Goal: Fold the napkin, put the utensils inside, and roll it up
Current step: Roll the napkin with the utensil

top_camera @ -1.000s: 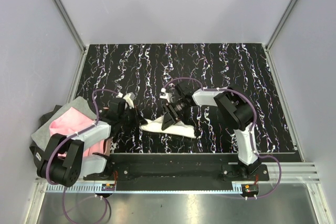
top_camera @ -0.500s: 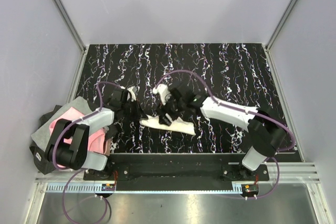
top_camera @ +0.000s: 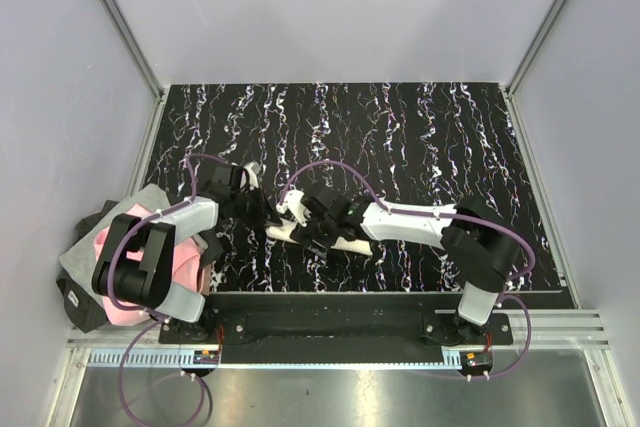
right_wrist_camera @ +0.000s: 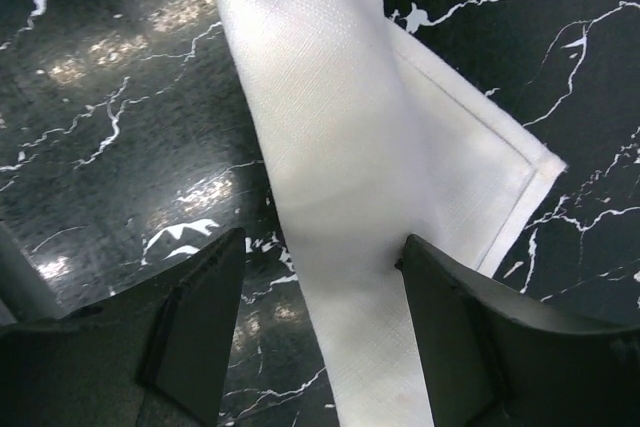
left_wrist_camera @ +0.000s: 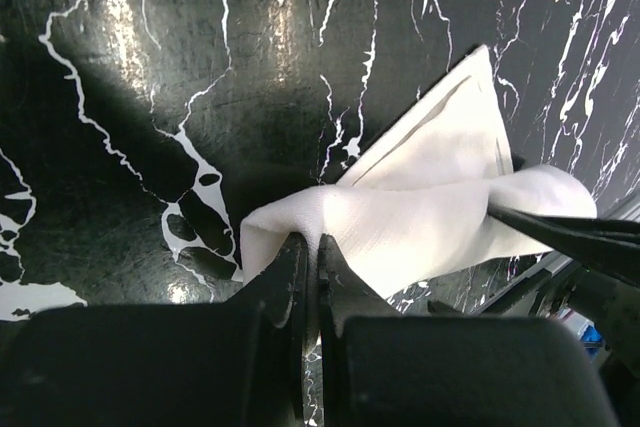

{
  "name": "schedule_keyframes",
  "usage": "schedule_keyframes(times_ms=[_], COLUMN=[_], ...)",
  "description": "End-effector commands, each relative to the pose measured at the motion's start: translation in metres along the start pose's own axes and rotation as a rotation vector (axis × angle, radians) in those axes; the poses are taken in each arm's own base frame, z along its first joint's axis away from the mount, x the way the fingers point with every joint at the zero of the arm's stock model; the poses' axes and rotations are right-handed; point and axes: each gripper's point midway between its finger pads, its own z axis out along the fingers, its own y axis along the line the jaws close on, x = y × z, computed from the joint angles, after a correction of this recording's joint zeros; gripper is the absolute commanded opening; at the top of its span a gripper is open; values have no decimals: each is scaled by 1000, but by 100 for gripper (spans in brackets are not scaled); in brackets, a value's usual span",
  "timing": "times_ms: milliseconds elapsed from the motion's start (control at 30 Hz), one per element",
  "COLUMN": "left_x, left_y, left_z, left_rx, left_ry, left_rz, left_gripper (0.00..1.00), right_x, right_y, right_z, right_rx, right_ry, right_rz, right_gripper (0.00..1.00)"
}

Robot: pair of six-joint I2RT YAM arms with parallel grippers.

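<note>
The cream napkin point(top_camera: 345, 244) lies rolled into a long strip on the black marbled table, near the front edge. My left gripper point(top_camera: 266, 217) is shut on the napkin's left end point(left_wrist_camera: 330, 222), pinching a fold of cloth between its jaws. My right gripper point(top_camera: 303, 230) is open and straddles the roll point(right_wrist_camera: 330, 177), one finger point(right_wrist_camera: 195, 317) on the table to its left and the other finger point(right_wrist_camera: 470, 327) against its right side. A flat hemmed corner of the napkin point(right_wrist_camera: 500, 162) sticks out from under the roll. No fork or copper utensil shows in any view.
A pink and grey cloth point(top_camera: 130, 237) lies off the table's left edge, under my left arm. Grey walls close in the table on three sides. The black mounting rail point(top_camera: 330, 312) runs along the front.
My right arm has turned its gripper in place over the napkin's middle. My left gripper has shifted slightly toward the back, still on the napkin's end.
</note>
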Motion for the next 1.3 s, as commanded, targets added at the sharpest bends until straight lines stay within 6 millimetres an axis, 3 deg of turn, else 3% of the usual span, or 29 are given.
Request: schedule_keyframes(times_ms=[0, 300, 433, 467, 567, 833, 1067, 1267], left_x=[-12, -26, -38, -41, -49, -43, -20, -3], left_y=[-15, -29, -37, -35, -36, -35, -21, -23], left_z=[-2, -8, -16, -18, -28, -44, -43, -41], left_rx=[55, 88, 91, 75, 52, 64, 60, 115], left_ry=[-6, -39, -86, -103, -166, -270, -264, -244], left_rz=[38, 72, 101, 108, 137, 157, 128, 119], left_gripper=[0, 21, 45, 55, 66, 72, 72, 69], right_x=[9, 25, 24, 32, 38, 35, 28, 26], right_y=[-14, -16, -6, -1, 17, 42, 29, 21], right_z=[16, 33, 32, 32, 28, 15, 14, 22], right_rx=[74, 12, -132, -171, -313, -622, -763, -828], right_ry=[33, 94, 101, 134, 165, 150, 121, 135], right_rz=[-68, -18, 55, 80, 158, 381, 528, 632], right_gripper=[72, 68, 57, 55, 48, 44, 44, 45])
